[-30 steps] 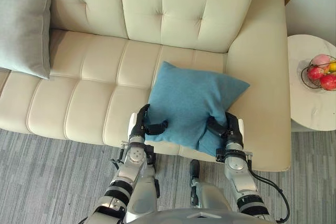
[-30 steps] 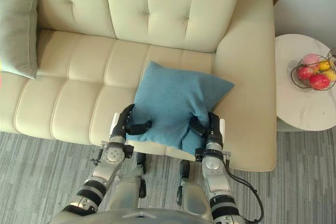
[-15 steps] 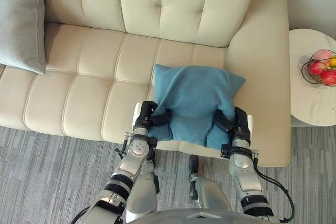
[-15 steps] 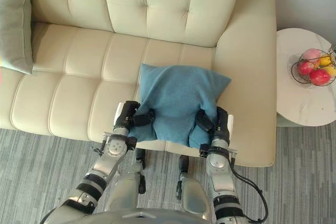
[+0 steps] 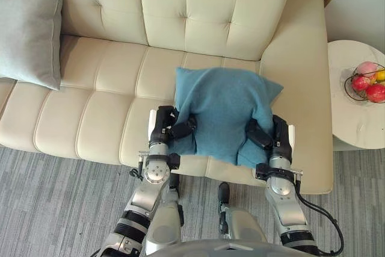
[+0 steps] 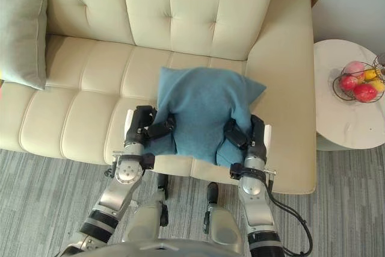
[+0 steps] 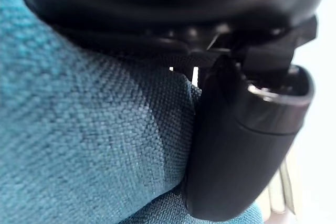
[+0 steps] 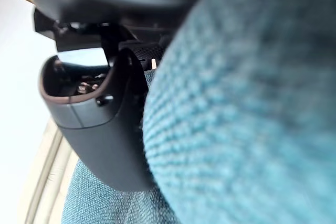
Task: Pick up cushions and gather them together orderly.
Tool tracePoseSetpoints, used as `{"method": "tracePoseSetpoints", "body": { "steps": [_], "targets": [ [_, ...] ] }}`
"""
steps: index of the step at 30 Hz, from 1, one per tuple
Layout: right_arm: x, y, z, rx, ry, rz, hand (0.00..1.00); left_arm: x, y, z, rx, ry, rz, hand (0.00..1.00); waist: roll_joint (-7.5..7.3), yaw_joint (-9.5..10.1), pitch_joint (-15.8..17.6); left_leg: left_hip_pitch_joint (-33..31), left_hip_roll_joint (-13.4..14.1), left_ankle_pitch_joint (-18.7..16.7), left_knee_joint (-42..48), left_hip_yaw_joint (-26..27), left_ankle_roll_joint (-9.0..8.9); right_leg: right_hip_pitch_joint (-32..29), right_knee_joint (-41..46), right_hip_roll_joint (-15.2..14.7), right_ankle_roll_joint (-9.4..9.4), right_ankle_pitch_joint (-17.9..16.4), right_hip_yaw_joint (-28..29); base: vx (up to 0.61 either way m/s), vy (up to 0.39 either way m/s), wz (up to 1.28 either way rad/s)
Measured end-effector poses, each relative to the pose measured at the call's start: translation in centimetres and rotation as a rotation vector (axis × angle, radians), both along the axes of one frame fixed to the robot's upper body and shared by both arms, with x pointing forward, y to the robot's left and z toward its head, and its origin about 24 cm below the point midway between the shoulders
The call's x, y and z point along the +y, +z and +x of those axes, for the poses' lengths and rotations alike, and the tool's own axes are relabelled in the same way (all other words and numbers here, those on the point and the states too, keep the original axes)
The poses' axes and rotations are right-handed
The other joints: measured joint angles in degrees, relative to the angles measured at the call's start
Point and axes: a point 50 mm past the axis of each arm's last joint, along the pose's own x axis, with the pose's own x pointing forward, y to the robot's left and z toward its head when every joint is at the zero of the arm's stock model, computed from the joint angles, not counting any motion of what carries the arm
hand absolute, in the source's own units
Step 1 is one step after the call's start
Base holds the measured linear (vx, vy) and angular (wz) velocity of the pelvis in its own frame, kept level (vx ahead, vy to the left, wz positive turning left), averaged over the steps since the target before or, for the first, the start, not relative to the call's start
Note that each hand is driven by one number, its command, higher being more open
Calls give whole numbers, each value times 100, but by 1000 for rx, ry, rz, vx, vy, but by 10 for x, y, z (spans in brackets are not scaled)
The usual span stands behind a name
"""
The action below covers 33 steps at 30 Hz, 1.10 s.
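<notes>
Seemingly soft and light, the teal woven square cushion (image 5: 222,103) dents where left hand (image 5: 170,130) and right hand (image 5: 269,138) curl round its 7 and 5 o'clock corners.

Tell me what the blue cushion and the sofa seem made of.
The blue cushion looks like matte woven fabric: a coarse weave shows up close. The sofa looks like smooth cream leather or imitation leather, with a soft sheen and tufted seams.
</notes>
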Motion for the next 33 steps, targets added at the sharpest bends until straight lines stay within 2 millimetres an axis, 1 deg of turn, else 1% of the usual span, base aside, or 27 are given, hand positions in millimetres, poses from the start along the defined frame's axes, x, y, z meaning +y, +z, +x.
{"method": "tracePoseSetpoints", "body": {
  "steps": [1,5,7,8,9,10,12,13,14,15,16,18,19,20,21,22,24,26,28,29,30,32,33],
  "targets": [
    [1,3,3,-14,2,-9,0,0,2,1,-9,5,-1,0,7,4,-4,-6,0,4,0,-5,-4,-2,-2,1,0,1,-4,0,0,0],
    [7,31,36,-117,5,-84,0,1,24,16,-102,40,16,0,27,8,-14,-228,26,98,0,-134,-44,-159,-9,51,-27,45,-126,-31,-4,12],
    [12,48,57,-167,-7,-97,0,2,45,28,-181,57,31,0,31,68,-12,-467,62,186,1,-179,-54,-379,-4,108,-60,113,-157,-64,-15,9],
    [13,59,69,-189,-14,-111,0,1,57,36,-227,62,40,0,42,119,-6,-584,81,243,1,-188,-60,-495,-2,129,-74,154,-163,-90,-22,2],
    [13,75,85,-219,-24,-136,0,0,75,46,-286,71,47,0,72,173,12,-688,104,294,2,-215,-71,-594,2,150,-82,192,-182,-77,-16,5],
    [13,83,92,-232,-31,-147,0,0,83,52,-312,80,50,0,91,191,23,-735,105,332,2,-237,-70,-632,17,149,-84,196,-201,-70,-6,13],
    [14,117,113,-301,-54,-173,0,-1,110,68,-386,108,58,0,197,237,85,-882,122,404,2,-327,-86,-781,101,159,-84,198,-270,-78,0,12],
    [16,129,119,-328,-58,-178,0,-1,119,73,-410,119,64,0,219,272,99,-957,127,418,2,-330,-84,-891,156,171,-84,198,-268,-62,2,0],
    [17,145,126,-359,-65,-182,0,0,130,79,-440,133,67,100,247,286,120,-1061,138,452,2,-343,-90,-1024,214,180,-85,198,-271,-70,-4,-1],
    [19,166,134,-399,-75,-187,100,2,146,86,-474,152,62,100,279,296,164,-1216,150,506,2,-384,-141,-1180,258,191,-94,221,-288,-99,-11,3],
    [21,188,140,-441,-84,-181,100,3,164,94,-509,167,50,100,296,309,274,-1324,164,546,1,-419,-129,-1290,285,207,-97,245,-303,-92,-16,5],
    [25,220,145,-504,-106,-164,100,5,191,102,-561,195,39,100,303,312,478,-1456,173,600,1,-460,-135,-1452,363,210,-98,248,-334,-51,-20,5],
    [26,232,147,-526,-120,-161,100,5,201,106,-579,211,39,100,303,312,539,-1554,171,619,1,-466,-145,-1553,391,206,-98,248,-342,-29,-18,4],
    [27,239,148,-538,-128,-156,100,6,208,108,-589,223,37,100,305,312,585,-1618,170,635,1,-472,-160,-1628,415,203,-97,249,-346,0,0,0],
    [27,252,149,-557,-144,-140,100,6,219,112,-605,234,39,100,303,311,692,-1694,167,663,1,-476,-161,-1710,439,198,-94,253,-356,0,0,0],
    [27,258,150,-565,-156,-131,100,7,226,114,-612,242,43,100,307,305,764,-1730,161,682,1,-486,-176,-1746,446,191,-93,254,-363,12,-16,8],
    [22,274,156,-546,-203,-85,100,9,246,126,-605,269,66,100,296,253,914,-1972,140,850,1,-632,-268,-1933,448,147,-96,277,-453,31,-18,19],
    [22,279,159,-522,-217,-66,100,13,251,132,-576,271,84,100,294,231,1073,-2017,130,872,2,-650,-277,-1954,436,138,-97,278,-469,57,-4,10],
    [22,277,162,-494,-220,-68,100,19,246,139,-526,273,111,100,290,204,1078,-2172,127,879,1,-653,-278,-2100,421,142,-101,286,-473,58,9,3],
    [22,275,162,-480,-222,-65,100,21,241,142,-495,269,124,100,289,190,1079,-2254,126,890,1,-645,-287,-2180,422,144,-102,291,-468,55,13,-1],
    [22,274,163,-469,-217,-39,100,25,234,146,-449,265,134,100,253,167,1108,-2377,125,917,1,-636,-325,-2306,429,142,-104,298,-456,57,14,-2],
    [21,273,163,-464,-214,-27,100,26,231,147,-429,250,127,100,224,152,1184,-2460,134,937,1,-634,-354,-2387,432,148,-109,303,-456,42,13,-3],
    [21,270,164,-455,-198,0,100,25,234,147,-434,239,117,100,221,154,1186,-2541,155,938,1,-627,-355,-2481,453,167,-112,305,-454,33,12,-2]
  ]
}}
